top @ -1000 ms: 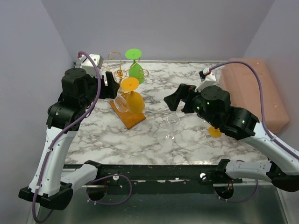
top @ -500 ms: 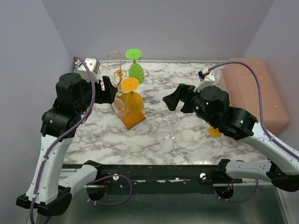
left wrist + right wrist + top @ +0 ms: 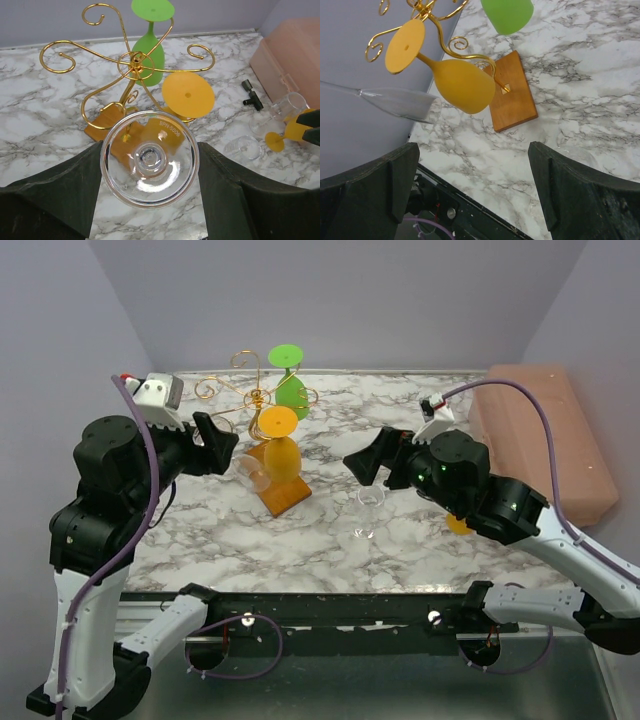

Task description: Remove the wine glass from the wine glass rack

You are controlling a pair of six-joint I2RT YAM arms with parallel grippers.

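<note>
**Draw the clear glass well away from the rack**

Your left tool (image 3: 149,150) is pinching the clear wine glass (image 3: 149,162). The glass lies tilted on its side in the air, just left of the wine glass rack (image 3: 135,62) and free of its scroll arms. The orange glass (image 3: 187,95) hangs close beside it on the rack. Pull straight away from the rack before tipping the glass upright, with a firm grip and no twisting. Your right tool (image 3: 472,150) is spread and empty, well right of the rack; leave it there.

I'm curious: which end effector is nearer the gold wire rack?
Left. The left end effector is just left of the gold wire rack; the right end effector sits farther right.
</note>
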